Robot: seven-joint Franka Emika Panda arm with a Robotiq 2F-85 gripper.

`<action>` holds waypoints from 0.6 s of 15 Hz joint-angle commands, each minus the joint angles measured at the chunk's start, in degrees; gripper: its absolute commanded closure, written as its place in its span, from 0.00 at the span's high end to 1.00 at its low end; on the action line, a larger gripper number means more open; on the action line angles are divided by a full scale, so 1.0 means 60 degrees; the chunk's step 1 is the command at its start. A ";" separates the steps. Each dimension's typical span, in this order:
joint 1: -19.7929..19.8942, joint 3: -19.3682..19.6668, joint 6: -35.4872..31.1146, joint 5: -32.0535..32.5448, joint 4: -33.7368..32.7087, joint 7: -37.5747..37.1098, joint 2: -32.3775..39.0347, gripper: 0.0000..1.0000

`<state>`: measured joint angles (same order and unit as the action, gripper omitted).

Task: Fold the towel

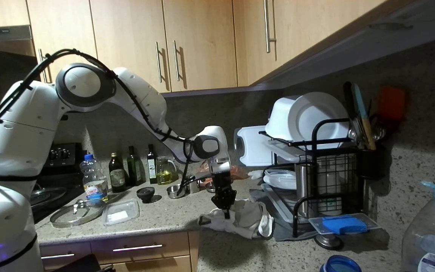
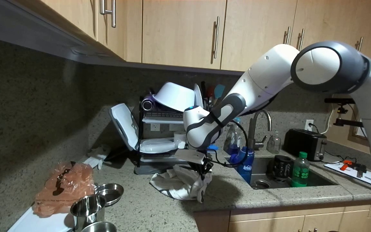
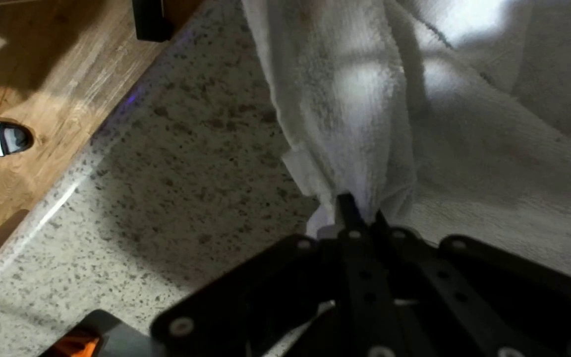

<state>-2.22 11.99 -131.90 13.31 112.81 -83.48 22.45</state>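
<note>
Towel (image 2: pixel 178 185) lies rumpled on the counter (image 2: pixel 134 201), beside the dish rack (image 1: pixel 332 151). I'd expect it light, limp, not fragile, and grippy given the fuzzy pile; the risk is catching stray layers. Best take an edge or corner, single thickness, not mid-heap. My gripper (image 3: pixel 363 212) is clamped tight on a bunched strip near one edge, per the wrist view; can't tell how many layers. My arm (image 1: pixel 145 88) reaches over the counter, elbow high, wrist low, gripper pointing down.
</note>
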 commanded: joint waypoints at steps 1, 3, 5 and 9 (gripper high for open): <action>-0.0080 -0.0001 0.0256 0.0196 -0.0208 -0.0149 0.0007 0.02; -0.0079 -0.0043 0.0226 0.0135 -0.0237 -0.0099 -0.0013 0.02; -0.0146 -0.0071 0.0140 0.0171 -0.0262 -0.0117 -0.0056 0.02; -0.0311 -0.0156 0.0006 0.0194 -0.0348 -0.0147 -0.0146 0.02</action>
<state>-3.42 11.61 -131.97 13.32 111.35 -83.48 22.43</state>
